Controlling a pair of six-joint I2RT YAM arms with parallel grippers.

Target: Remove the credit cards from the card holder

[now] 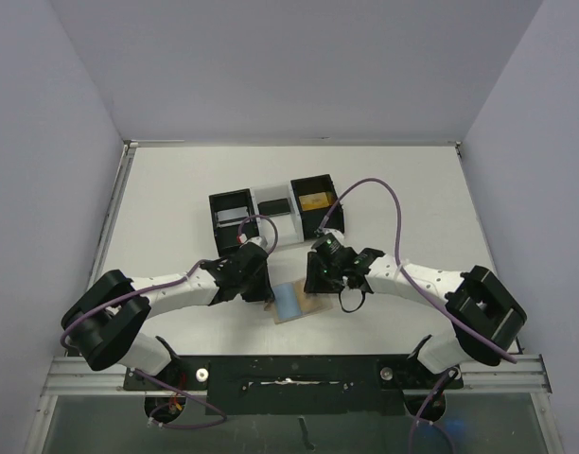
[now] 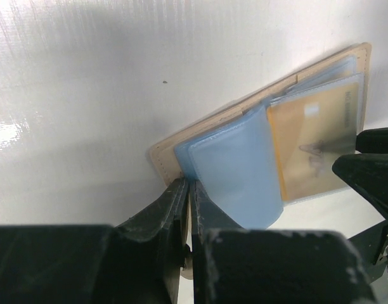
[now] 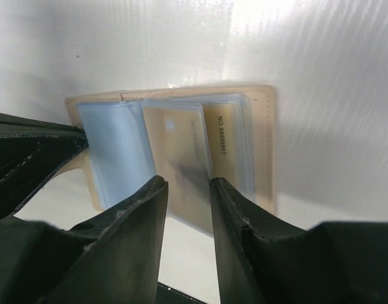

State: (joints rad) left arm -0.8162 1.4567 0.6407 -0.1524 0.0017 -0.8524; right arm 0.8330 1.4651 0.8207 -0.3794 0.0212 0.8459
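The tan card holder [image 1: 311,305] [image 2: 161,157] [image 3: 265,145] lies open on the white table between both arms. Its clear sleeves fan out, showing a light blue-grey credit card [image 1: 289,301] [image 2: 232,171] [image 3: 115,145] and a gold one with a printed number [image 2: 311,142] [image 3: 181,152]. My left gripper [image 1: 264,288] [image 2: 187,185] is shut on the holder's left cover edge, which shows as a thin tan strip between its jaws. My right gripper [image 1: 318,282] [image 3: 186,182] stands open just above the sleeve with the gold card, one finger on each side of it.
A black-and-white three-compartment tray [image 1: 215,222] sits behind the arms' hands, with a yellow item [image 1: 315,200] in its right compartment. Grey walls close in the table on the left, right and far sides.
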